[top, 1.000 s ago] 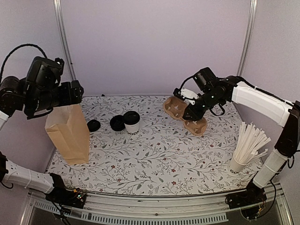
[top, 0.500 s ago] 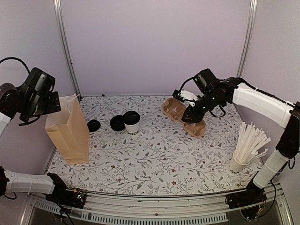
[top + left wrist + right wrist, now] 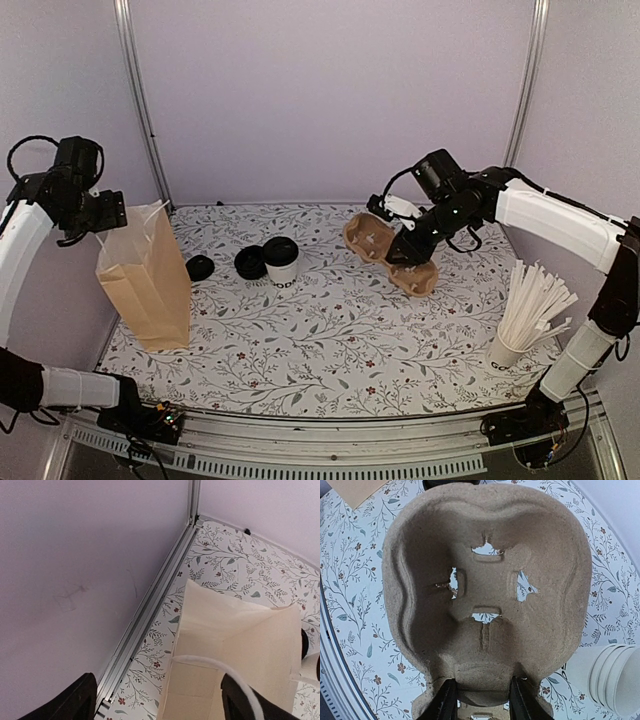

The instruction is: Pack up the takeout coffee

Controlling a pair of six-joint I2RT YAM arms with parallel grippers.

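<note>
The takeout coffee [image 3: 281,262], a white cup with a black lid, stands left of centre on the floral table. My right gripper [image 3: 405,244] [image 3: 482,701] is shut on the edge of a brown pulp cup carrier [image 3: 385,249] [image 3: 485,585]. It holds the carrier tilted well above the table at the back right. High at the left, my left gripper [image 3: 103,214] [image 3: 160,705] is open and holds nothing. It hangs at the left rim of a standing brown paper bag [image 3: 146,285] [image 3: 235,645].
Two loose black lids [image 3: 249,262] [image 3: 200,267] lie beside the coffee. A cup of white straws [image 3: 528,315] stands at the front right. A stack of white cups [image 3: 612,677] lies near the carrier. The left wall and its rail [image 3: 145,615] run close to the bag.
My left arm has swung back and to the left, down to the bag's left rim. My right gripper has carried the cup carrier slightly left and lower.
</note>
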